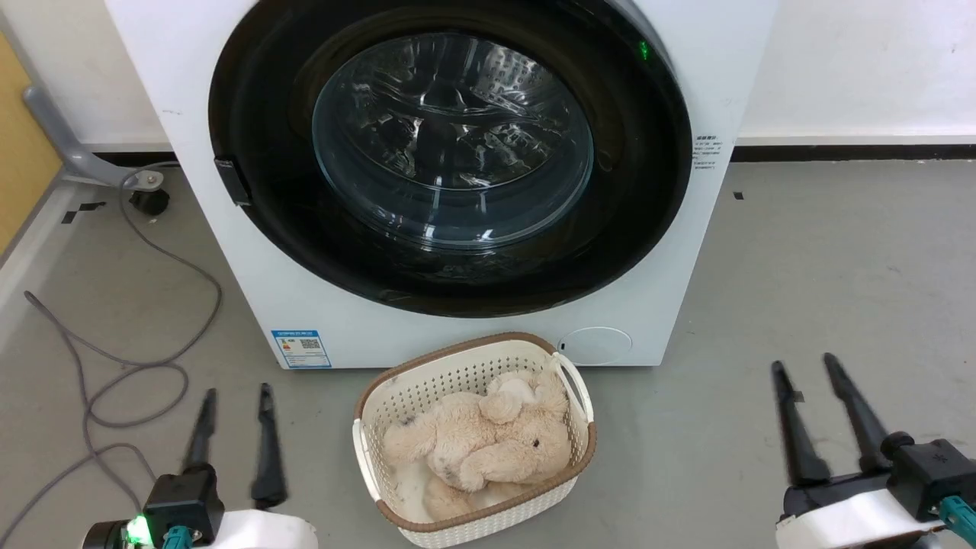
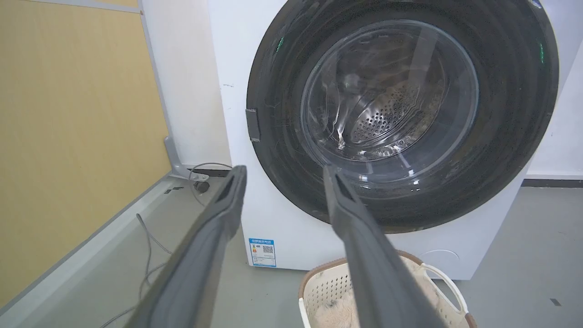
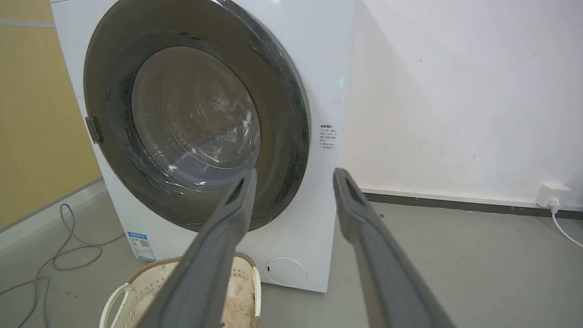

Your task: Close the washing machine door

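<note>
At the far left a yellow wall panel point(image 1: 23, 152) is bordering the grey floor point(image 1: 839, 267), where a loose grey cable point(image 1: 219, 301) is curling. The left gripper point(image 1: 236, 391) is hovering low, its two long dark fingers spread apart and gripping nothing. Right of it the big white boxy washing machine point(image 1: 343, 328) is standing before a white wall point(image 1: 854, 61), its front facing the robot. The large round glossy black washing machine door point(image 1: 267, 152) is lying flat against that front, covering the drum opening, its bulging clear glass window point(image 1: 450, 145) pointing straight out toward the camera; being round, it is showing no long axis, and a small grey tab point(image 1: 232, 181) is sitting on its left edge. A blue sticker point(image 1: 300, 348) with a QR code is sitting at the machine's lower left corner, its print too small to read; a green light point(image 1: 644, 50) is glowing at the door's upper right, and small black writing point(image 1: 707, 152) beside the door's right rim is likewise unreadable. Before the machine a cream perforated basket point(image 1: 488, 526) with a brown rim is holding a beige plush toy point(image 1: 488, 442). The right gripper point(image 1: 803, 363) is hovering at the lower right, well apart from the door, fingers parted and holding nothing
</note>
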Robot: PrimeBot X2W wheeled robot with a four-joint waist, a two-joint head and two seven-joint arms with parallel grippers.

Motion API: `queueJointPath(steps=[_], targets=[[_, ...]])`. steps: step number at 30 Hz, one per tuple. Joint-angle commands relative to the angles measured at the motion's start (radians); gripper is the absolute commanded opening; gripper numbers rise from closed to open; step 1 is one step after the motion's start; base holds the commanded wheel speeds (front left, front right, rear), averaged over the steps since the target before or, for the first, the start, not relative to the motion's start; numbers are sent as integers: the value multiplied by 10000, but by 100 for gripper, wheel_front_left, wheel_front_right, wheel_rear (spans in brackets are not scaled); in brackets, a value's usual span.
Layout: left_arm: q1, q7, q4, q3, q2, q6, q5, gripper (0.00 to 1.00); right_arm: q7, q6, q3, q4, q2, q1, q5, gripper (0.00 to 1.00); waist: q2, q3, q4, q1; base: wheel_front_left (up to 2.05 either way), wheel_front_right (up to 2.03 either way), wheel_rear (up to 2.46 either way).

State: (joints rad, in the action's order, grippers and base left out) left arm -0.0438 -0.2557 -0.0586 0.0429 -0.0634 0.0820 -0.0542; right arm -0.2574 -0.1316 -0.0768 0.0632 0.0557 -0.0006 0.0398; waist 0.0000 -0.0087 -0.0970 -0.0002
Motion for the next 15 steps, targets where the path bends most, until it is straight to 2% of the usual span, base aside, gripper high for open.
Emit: queueJointPath(steps=[1,15], targets=[[3,6,7,-3,0,-1,-3,0,4,0,-4,-3,2,-2,-10,0,0,0,2,2,0,0,0],[44,258,62,-42,13,-80,48,0,253,1,71,-65,-3,-1,-72,0,0,7,96,2,0,0,0]])
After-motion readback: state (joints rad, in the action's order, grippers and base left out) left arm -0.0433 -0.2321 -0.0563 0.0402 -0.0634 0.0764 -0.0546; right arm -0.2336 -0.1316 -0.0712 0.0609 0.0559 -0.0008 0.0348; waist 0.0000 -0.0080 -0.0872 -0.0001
